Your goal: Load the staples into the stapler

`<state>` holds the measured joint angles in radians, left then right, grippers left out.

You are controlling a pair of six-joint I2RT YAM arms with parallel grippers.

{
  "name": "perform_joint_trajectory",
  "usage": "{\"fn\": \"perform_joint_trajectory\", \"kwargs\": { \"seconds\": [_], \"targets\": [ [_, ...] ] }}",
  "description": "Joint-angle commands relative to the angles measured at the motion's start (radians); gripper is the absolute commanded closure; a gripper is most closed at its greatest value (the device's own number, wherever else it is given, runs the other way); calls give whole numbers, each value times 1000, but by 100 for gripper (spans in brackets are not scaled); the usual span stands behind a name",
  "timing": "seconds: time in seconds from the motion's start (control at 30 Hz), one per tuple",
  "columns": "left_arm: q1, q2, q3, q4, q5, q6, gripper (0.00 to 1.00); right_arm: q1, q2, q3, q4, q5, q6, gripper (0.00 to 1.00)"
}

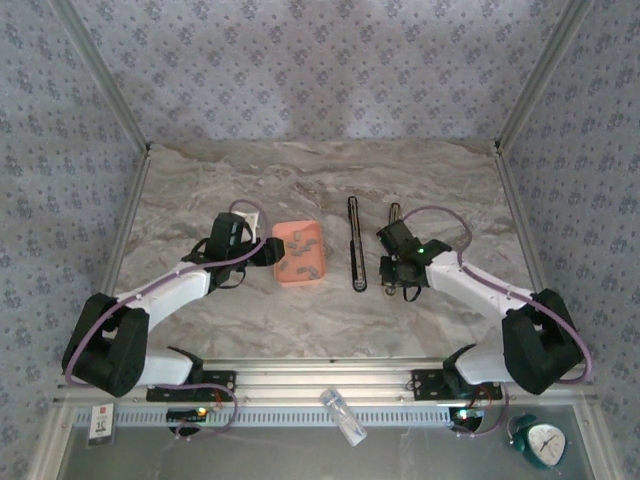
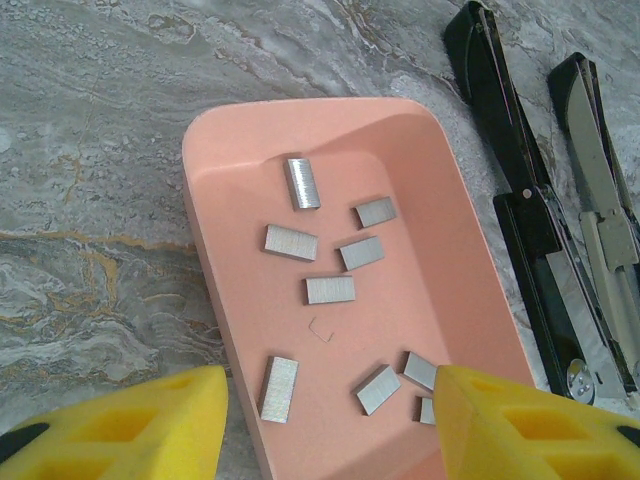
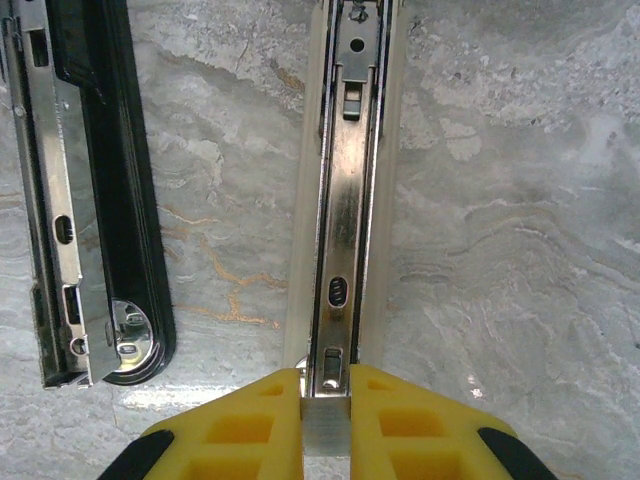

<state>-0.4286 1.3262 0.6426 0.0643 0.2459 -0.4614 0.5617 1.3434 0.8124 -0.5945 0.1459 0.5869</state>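
The right claw (image 3: 326,400) is clenched on a small grey staple strip (image 3: 326,435), pinched between its yellow fingers (image 3: 250,425) at the near end of the stapler (image 3: 345,200). The stapler's bright metal channel lies open and face up. Whether the strip touches the channel cannot be told. A black-edged rail (image 3: 100,200) lies parallel just beside it on the marbled worktop (image 3: 520,250).

The left claw (image 2: 325,400) is released, its fingers spread wide at the left side of the salmon tray (image 2: 230,200). The remaining staples (image 2: 330,290) lie scattered flat on the tray floor, apart from one another and pointing in various directions.
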Motion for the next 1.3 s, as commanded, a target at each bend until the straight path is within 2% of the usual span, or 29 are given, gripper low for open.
{"fn": "perform_joint_trajectory", "kwargs": {
  "seconds": [0.0, 0.8, 0.97, 1.27],
  "targets": [
    [-9, 10, 25, 9, -9, 1, 43, 6, 14, -4, -11, 4, 2, 84],
    [-10, 36, 44, 17, -3, 0, 43, 6, 57, -7, -19, -16, 5, 83],
    [-12, 32, 40, 14, -2, 1, 43, 6, 61, -6, -13, -15, 7, 81],
    [-12, 12, 38, 5, -8, 4, 43, 12, 22, 69, -84, 12, -7, 70]
  ]
}}
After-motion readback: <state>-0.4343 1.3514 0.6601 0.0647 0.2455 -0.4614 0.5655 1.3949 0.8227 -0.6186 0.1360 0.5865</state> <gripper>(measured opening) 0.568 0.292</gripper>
